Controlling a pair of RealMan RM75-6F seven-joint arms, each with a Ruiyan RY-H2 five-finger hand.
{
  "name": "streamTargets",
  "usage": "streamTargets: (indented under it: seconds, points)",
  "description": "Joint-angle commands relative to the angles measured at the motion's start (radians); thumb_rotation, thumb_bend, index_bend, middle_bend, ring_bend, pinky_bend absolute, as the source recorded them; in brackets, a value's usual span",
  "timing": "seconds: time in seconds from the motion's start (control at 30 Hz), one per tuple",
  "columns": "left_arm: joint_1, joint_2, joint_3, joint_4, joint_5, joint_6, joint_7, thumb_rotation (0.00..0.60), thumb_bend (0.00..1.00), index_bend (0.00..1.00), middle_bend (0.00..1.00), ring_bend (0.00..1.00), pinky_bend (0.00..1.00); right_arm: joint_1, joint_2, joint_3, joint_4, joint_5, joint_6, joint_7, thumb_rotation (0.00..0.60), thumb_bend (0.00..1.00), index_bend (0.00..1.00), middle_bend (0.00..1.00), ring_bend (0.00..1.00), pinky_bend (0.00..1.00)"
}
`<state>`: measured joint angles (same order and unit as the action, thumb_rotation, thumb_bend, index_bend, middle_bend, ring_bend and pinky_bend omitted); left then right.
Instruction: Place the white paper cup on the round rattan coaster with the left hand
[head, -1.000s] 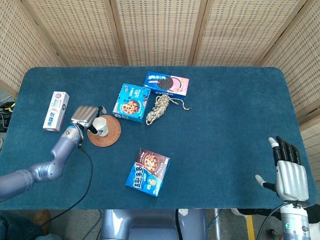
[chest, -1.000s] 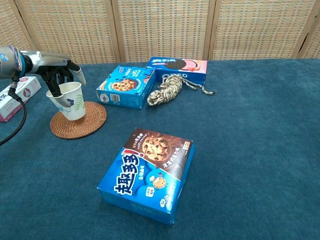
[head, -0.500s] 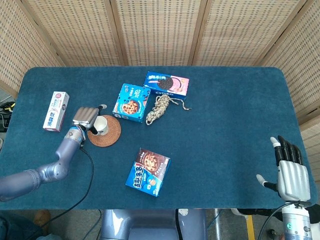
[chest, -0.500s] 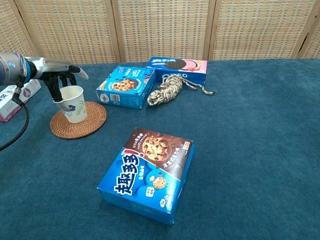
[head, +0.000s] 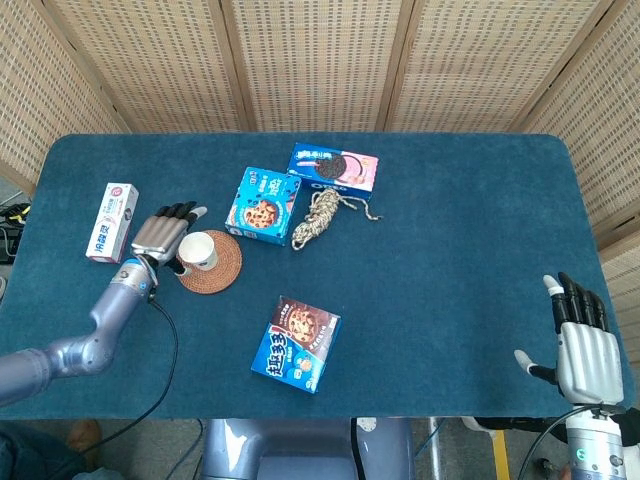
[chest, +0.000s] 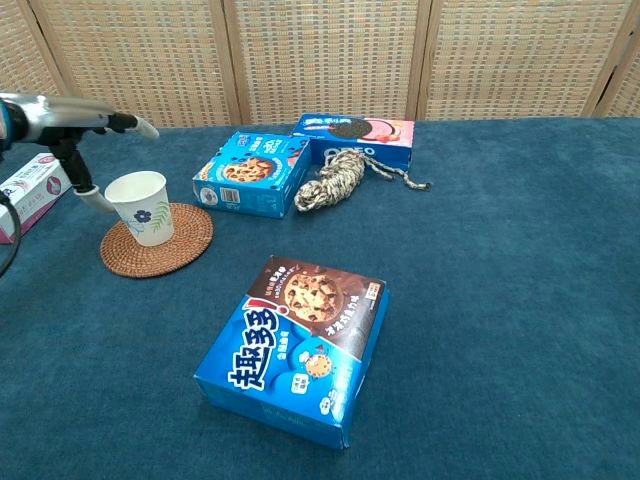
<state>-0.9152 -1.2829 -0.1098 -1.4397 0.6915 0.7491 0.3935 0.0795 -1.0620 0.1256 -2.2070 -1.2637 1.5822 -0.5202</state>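
1. The white paper cup (chest: 141, 207) stands upright on the round rattan coaster (chest: 157, 240), near the coaster's middle. It has a small blue flower on its side.
2. The left hand (head: 164, 234) is just beside the cup, on its left. Its fingers (head: 180, 211) are spread apart and hold nothing. In the chest view, 1 fingertip looks very close to the cup, but I cannot tell if it touches.
3. The right hand (head: 583, 338) is well apart from everything, at the near right edge of the blue table (head: 450, 230). Its fingers are straight and close side by side, with the thumb out. It holds nothing.
4. The cup looks empty, so it is probably very light and easy to knock over.
5. Paper is thin and soft, so a hard squeeze would likely dent it.
6. The best place to hold it is probably around the middle of its side, gently.
7. The job looks about done.
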Motion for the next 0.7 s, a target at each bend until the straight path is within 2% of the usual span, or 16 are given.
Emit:
streamTargets:
  seconds: [0.03,0.1,0.2,0.4,0.57,0.7]
  points:
    - [0.114,0.132,0.008,-0.137,0.144,0.128,-0.101,0.600,0.00,0.00,0.00,0.00,0.00,-0.003,0.003,-0.002,-0.003,-0.009,0.005,0.003,0.600,0.00,0.04,0.00,0.00,0.00]
    - [0.167,0.166,0.014,-0.178,0.196,0.201,-0.143,0.600,0.00,0.00,0.00,0.00,0.00,-0.004,0.006,-0.004,-0.005,-0.016,0.006,0.003,0.600,0.00,0.04,0.00,0.00,0.00]
    - [0.302,0.220,0.047,-0.260,0.314,0.377,-0.243,0.600,0.00,0.00,0.00,0.00,0.00,-0.005,0.007,-0.007,-0.004,-0.022,0.008,0.000,0.600,0.00,0.04,0.00,0.00,0.00]
    - [0.503,0.254,0.138,-0.295,0.472,0.611,-0.355,0.600,0.00,0.00,0.00,0.00,0.00,-0.001,0.005,-0.013,-0.005,-0.037,0.002,-0.009,0.600,0.00,0.04,0.00,0.00,0.00]
    - [0.620,0.244,0.207,-0.293,0.580,0.726,-0.402,0.600,0.00,0.00,0.00,0.00,0.00,0.003,0.000,-0.019,-0.013,-0.054,-0.001,-0.032,0.600,0.00,0.04,0.00,0.00,0.00]
    - [0.659,0.233,0.220,-0.283,0.622,0.747,-0.428,0.600,0.00,0.00,0.00,0.00,0.00,0.002,-0.004,-0.023,-0.019,-0.068,0.003,-0.044,0.600,0.00,0.04,0.00,0.00,0.00]
